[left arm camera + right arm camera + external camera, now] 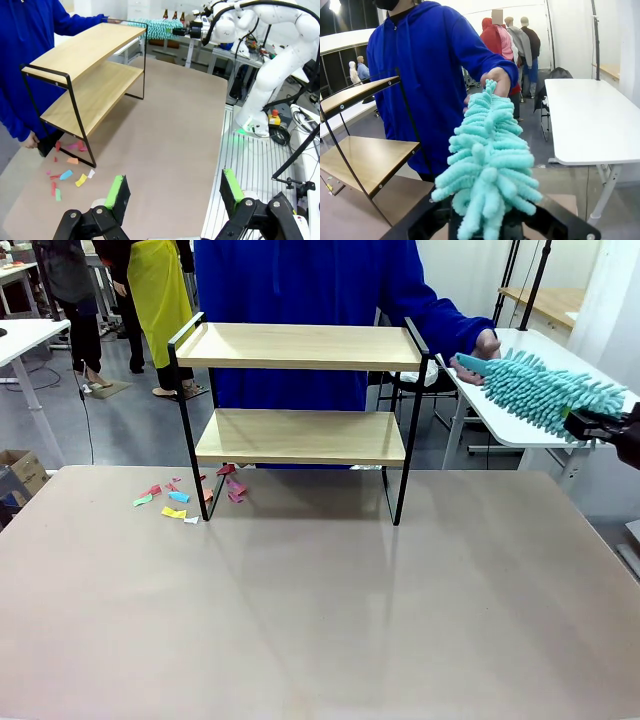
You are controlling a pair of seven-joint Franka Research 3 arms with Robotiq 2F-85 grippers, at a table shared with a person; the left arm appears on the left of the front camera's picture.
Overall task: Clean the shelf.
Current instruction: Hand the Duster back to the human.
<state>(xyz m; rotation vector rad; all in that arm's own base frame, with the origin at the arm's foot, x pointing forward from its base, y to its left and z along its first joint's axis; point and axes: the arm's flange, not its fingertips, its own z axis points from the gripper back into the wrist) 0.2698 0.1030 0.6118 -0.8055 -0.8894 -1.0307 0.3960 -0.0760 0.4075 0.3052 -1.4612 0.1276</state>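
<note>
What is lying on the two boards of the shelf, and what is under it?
Both boards of the shelf look bare. Coloured paper scraps lie on the table by its left foot. The tabletop behind the lower board is hidden.

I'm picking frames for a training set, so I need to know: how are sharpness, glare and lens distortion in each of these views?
Front view: even indoor light, the shelf sharp, with a soft shadow and faint sheen on the table. Left wrist view: wide-angle bending at the edges, the green-padded fingers slightly soft. Right wrist view: the teal duster is very close and looms large, its nearest strands a little soft; the background is bright.
</note>
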